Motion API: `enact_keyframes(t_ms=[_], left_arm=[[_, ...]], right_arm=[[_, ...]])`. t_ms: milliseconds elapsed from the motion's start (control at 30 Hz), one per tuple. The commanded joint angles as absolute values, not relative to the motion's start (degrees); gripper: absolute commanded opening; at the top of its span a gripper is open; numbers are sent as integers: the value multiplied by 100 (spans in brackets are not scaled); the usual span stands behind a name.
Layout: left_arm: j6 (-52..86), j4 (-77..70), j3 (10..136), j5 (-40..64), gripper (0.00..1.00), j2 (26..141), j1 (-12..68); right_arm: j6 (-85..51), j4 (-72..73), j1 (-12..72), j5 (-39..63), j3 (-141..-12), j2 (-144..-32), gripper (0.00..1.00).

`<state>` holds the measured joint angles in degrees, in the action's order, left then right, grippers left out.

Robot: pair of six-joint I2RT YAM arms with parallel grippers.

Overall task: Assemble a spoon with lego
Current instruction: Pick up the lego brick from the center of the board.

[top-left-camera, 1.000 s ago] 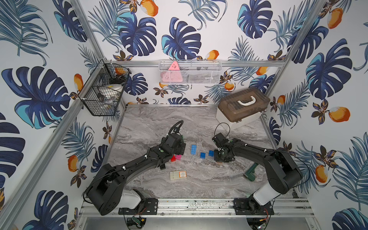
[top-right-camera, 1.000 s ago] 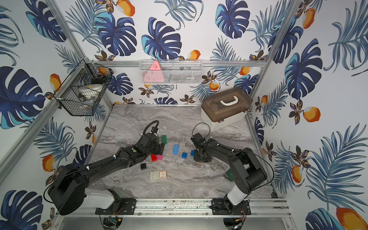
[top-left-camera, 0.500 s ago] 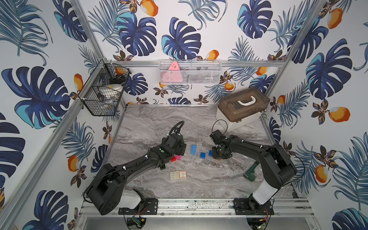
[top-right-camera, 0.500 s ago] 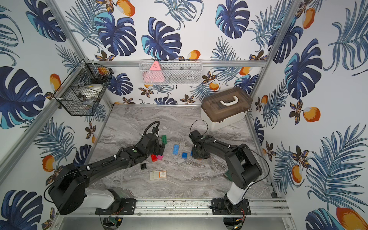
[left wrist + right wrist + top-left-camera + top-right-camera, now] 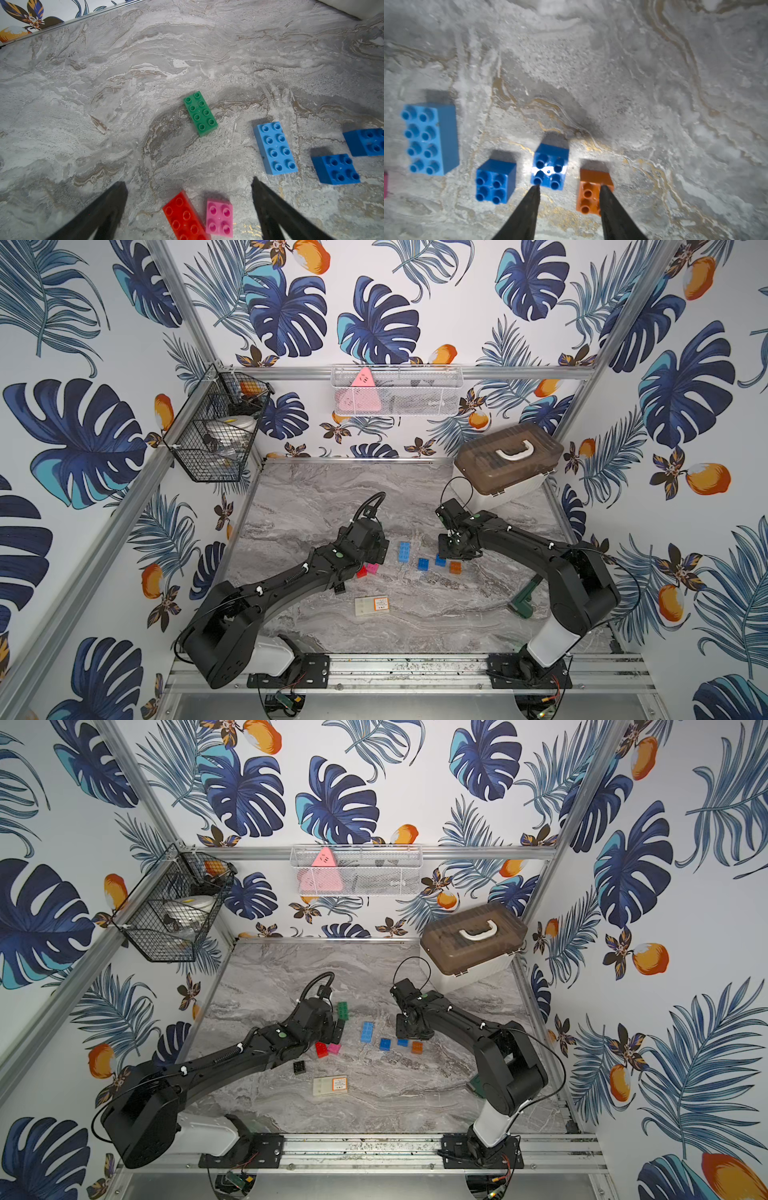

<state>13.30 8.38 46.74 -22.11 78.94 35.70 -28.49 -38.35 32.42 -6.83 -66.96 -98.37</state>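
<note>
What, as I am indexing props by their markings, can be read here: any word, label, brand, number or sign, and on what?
No text here can be read.
On the orange label of the flat beige box: print, too small to read.
On the pink triangle in the white mesh basket: dark marks, too small to read.
On the green brick and the light blue brick, seen close: no lettering visible.

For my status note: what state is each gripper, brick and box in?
left gripper: open, empty
right gripper: open, empty
green brick: loose, studs up
red brick: loose, studs up
pink brick: loose, studs up
long blue brick: loose, studs up
square blue bricks: loose, studs up
orange brick: loose, studs up
black brick: loose
storage box: lid shut
</note>
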Motion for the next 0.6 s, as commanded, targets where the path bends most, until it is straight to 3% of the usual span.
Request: enact_keyframes(t_ms=[0, 567], left_arm=[[1257, 879, 4713, -2259, 99, 7906, 3585], [1239, 879, 4751, -2250, 99, 7963, 3588]], right_arm=[[-2974, -3841, 3252, -445, -6903, -10072, 51], [-3078, -3735, 3261, -468, -6935, -10644, 47]])
